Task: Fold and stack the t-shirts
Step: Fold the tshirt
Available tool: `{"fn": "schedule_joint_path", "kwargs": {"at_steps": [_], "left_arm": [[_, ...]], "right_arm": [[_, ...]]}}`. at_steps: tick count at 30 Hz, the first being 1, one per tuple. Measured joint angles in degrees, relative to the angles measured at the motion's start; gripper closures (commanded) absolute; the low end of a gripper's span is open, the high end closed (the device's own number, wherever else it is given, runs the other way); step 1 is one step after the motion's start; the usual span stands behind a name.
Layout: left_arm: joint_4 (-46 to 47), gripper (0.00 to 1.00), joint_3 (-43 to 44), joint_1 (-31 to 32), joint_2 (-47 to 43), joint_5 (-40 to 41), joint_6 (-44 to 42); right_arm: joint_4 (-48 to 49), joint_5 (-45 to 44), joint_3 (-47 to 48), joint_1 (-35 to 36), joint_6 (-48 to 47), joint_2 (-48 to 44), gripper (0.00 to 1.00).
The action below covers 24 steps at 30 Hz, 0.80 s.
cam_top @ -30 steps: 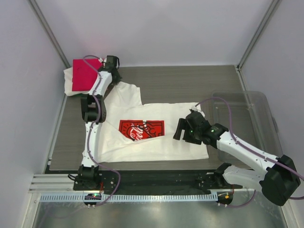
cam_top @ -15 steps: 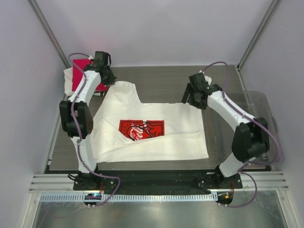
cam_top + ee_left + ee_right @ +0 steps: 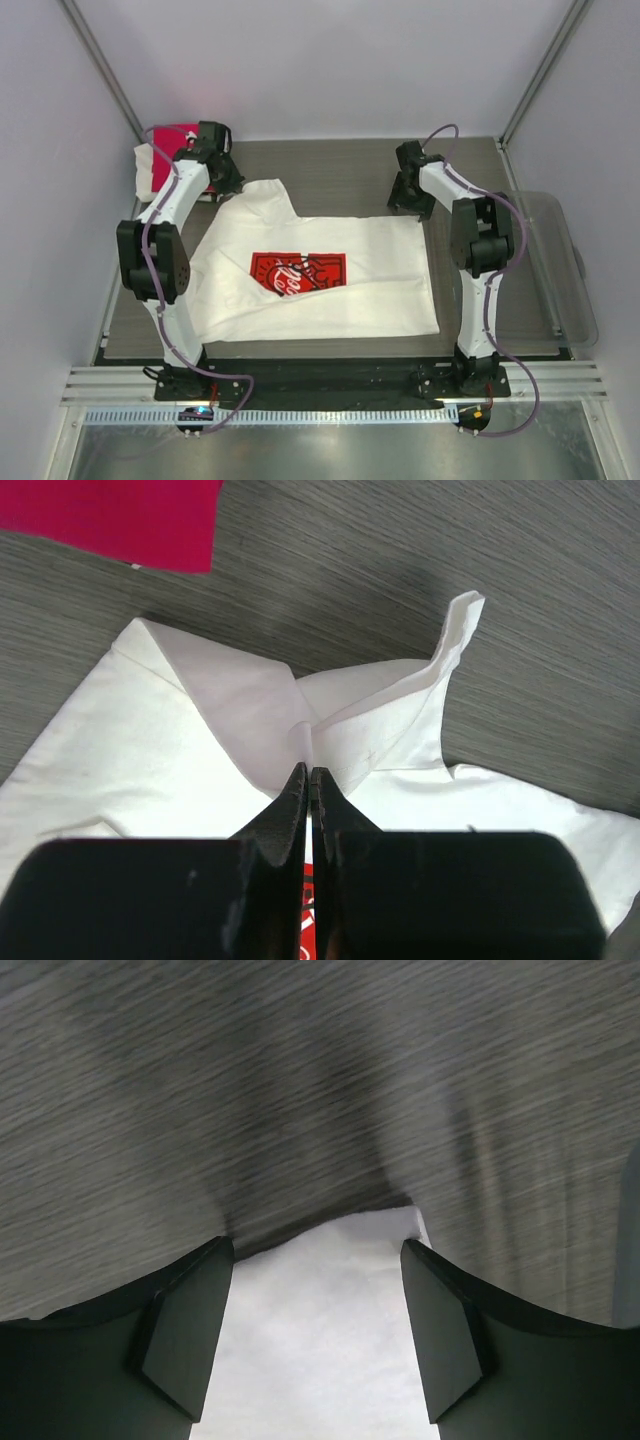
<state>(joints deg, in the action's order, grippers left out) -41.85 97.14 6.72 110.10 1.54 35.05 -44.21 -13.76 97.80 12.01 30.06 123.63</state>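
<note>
The white t-shirt with the red Coca-Cola print (image 3: 330, 290) lies spread flat on the table. My left gripper (image 3: 225, 182) is at its far left corner, shut on a pinched fold of white cloth (image 3: 300, 735); its jaws (image 3: 308, 772) meet on the fabric. My right gripper (image 3: 403, 203) is open over the shirt's far right corner (image 3: 385, 1228), a finger on each side of the cloth and nothing held. The folded crimson-pink t-shirt (image 3: 178, 135) lies on another white t-shirt (image 3: 148, 170) at the far left, and also shows in the left wrist view (image 3: 110, 520).
A clear plastic tub (image 3: 560, 270) stands at the right edge of the table. Walls close in the left, the right and the back. Both arms reach from the near edge to the far side of the grey wood-grain table (image 3: 340, 165).
My right arm swung from the shirt's near right side to its far right corner. My left gripper rose, still shut on the shirt's far left corner.
</note>
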Motion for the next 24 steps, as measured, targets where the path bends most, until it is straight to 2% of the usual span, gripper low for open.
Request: {"fn": "schedule_joint_path", "kwargs": {"at_steps": [5,8,9,10,11,14,19,24], "left_arm": [[0.2,1.0,-0.3,0.0,0.0,-0.2,-1.0],[0.3,1.0,-1.2,0.0,0.0,-0.9,-1.5],[0.4,1.0,-1.6,0.0,0.0,-1.0,-1.6],[0.4,1.0,-2.0,0.0,0.0,-1.2,-1.8],[0.4,1.0,-2.2,0.0,0.0,-1.3,-2.1],[0.5,1.0,-2.3,0.0,0.0,-1.4,-2.5],[-1.0,1.0,-0.7,0.0,0.3,-1.3,-2.9],[-5.6,1.0,11.2,0.0,2.7,0.2,-4.2]], "right_arm": [[-0.9,0.1,3.0,-0.5,-0.1,2.9,0.31],[-0.8,0.1,3.2,-0.5,0.0,3.3,0.48],[-0.8,-0.1,3.2,-0.5,0.0,3.3,0.6],[-0.8,-0.1,3.2,-0.5,-0.2,3.3,0.67],[-0.8,-0.2,3.1,-0.5,-0.1,3.3,0.81],[-0.2,-0.7,1.7,-0.5,0.1,2.6,0.99],[0.6,-0.7,0.2,-0.5,0.2,1.5,0.99],[-0.7,-0.5,0.6,-0.5,0.2,1.5,0.99]]}}
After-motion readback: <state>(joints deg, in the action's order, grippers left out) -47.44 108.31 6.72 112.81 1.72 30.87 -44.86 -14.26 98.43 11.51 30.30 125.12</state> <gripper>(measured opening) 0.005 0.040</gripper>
